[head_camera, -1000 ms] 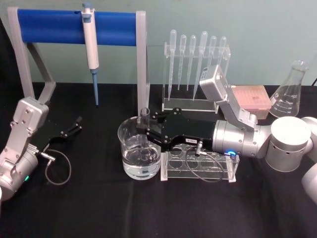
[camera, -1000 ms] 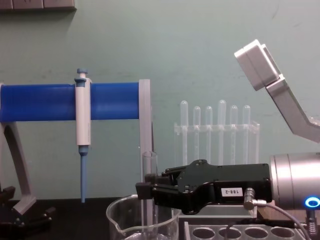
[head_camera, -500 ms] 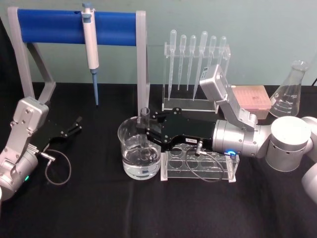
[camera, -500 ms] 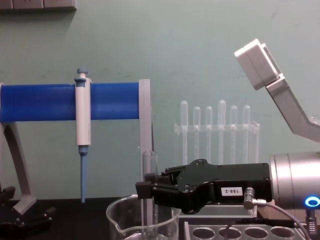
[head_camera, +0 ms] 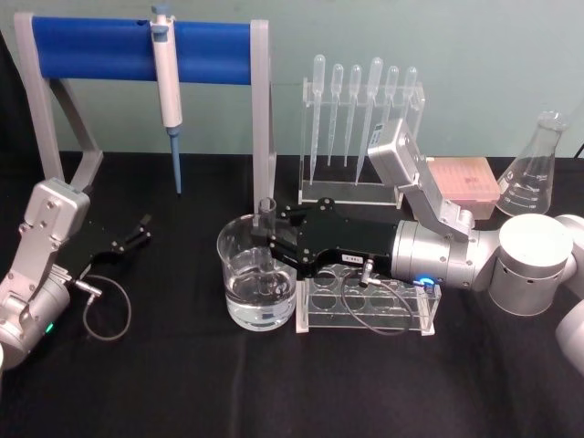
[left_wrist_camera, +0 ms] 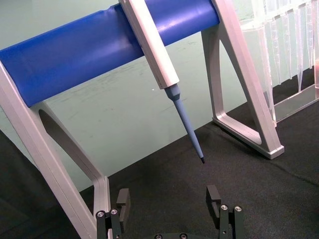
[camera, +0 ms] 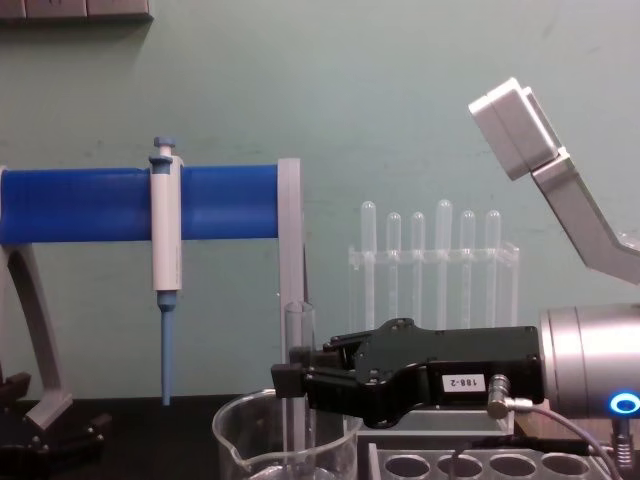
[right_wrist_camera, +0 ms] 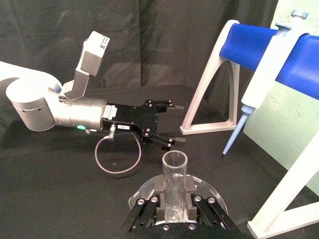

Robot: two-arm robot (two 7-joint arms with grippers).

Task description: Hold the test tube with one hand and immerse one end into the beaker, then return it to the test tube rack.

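Head view gives us the right end effector (head_camera: 267, 239), black and two-fingered on a silver wrist. It reaches from the right across the clear acrylic test tube rack (head_camera: 365, 308) to the wide clear glass beaker (head_camera: 235, 265). The beaker stands just beside the rack's left end on the black-covered bench (head_camera: 182, 383). The end effector is clenched on the long clear glass test tube (head_camera: 266, 213). The tube stands upright with its long axis vertical. Its open rim is up above the beaker's rim and its lower part is down inside the beaker, near the middle. Clear liquid lies in the beaker's bottom; we cannot tell whether the rounded end reaches it.

The chest view gives us from the side what the head view foreshortens: the tube's straight vertical wall, gripped just above the beaker's rim. The right wrist view looks down into the tube's open mouth, held between two black pads.

The left end effector (head_camera: 137, 233) sits low at the far left, well apart from the beaker. In the left wrist view we see its fingers (left_wrist_camera: 214, 198) spread and grasping nothing. Beyond them the blue-and-white pipette (left_wrist_camera: 149, 47) hangs on its blue-barred stand (left_wrist_camera: 75, 55).
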